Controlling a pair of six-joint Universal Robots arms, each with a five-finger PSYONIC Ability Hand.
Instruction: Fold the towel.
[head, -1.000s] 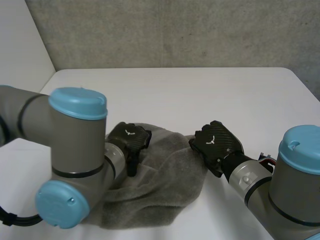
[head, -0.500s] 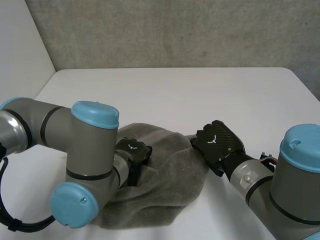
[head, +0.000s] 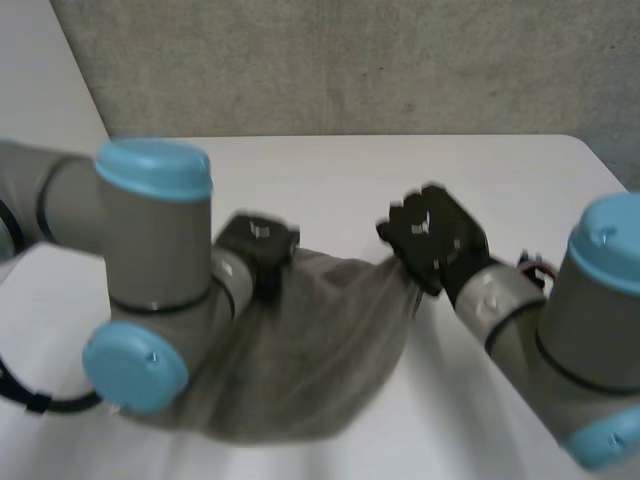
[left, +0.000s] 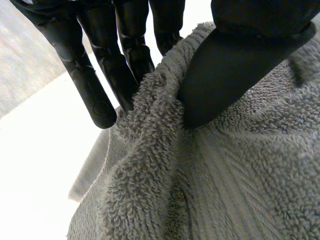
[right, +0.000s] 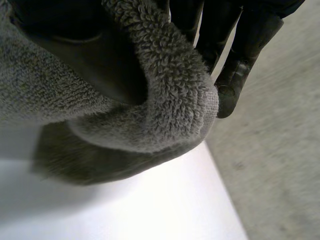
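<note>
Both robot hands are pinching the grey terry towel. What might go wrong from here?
1. The left robot hand pinches just a bunched edge of the grey terry towel between thumb and fingers; it may slip out.
2. The right robot hand grips a rolled-over edge, so the fold may come out uneven.
3. The towel sags between the hands with its lower part on the white table; dragging could crumple it.

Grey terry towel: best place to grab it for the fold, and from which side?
Take the grey terry towel by its thick upper edge near each end, thumb on one face, fingers on the other, probably coming from above. That edge bunches into a firm ridge. The left hand and right hand pinch it this way, with the cloth hanging between them.
</note>
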